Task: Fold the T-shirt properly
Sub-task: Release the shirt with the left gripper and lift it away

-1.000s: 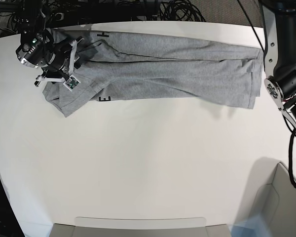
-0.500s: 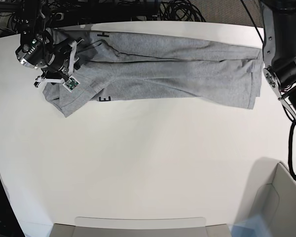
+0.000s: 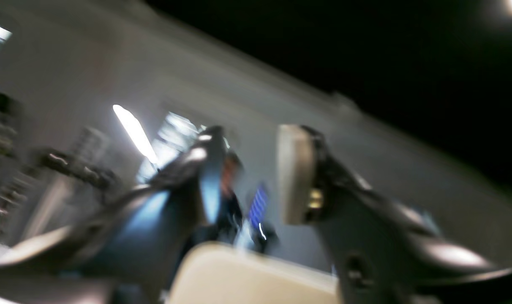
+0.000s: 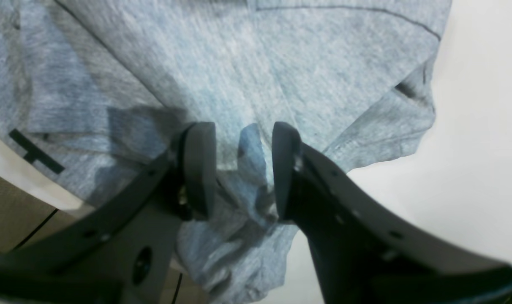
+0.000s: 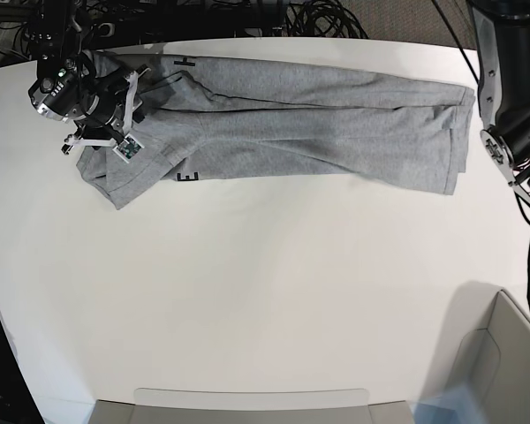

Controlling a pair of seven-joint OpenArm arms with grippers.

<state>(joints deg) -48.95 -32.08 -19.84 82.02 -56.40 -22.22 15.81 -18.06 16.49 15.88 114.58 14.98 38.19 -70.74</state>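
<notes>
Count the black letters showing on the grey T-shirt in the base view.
2. An H sits at the far edge of the T-shirt, and an E at its near edge, both toward the end under the right hand. More lettering may be hidden inside the folds.

The right pincer [image 4: 243,169] is part open and empty above a bunched fold of the T-shirt [image 4: 247,71].

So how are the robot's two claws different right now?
The right end effector hangs low over the T-shirt, the grey cloth lying below its empty fingers; the left end effector is lifted away, also with nothing between its fingers. The right one's camera sees the shirt and white table; the left one's shows only a blurry room. Both have dark fingers standing apart.
</notes>
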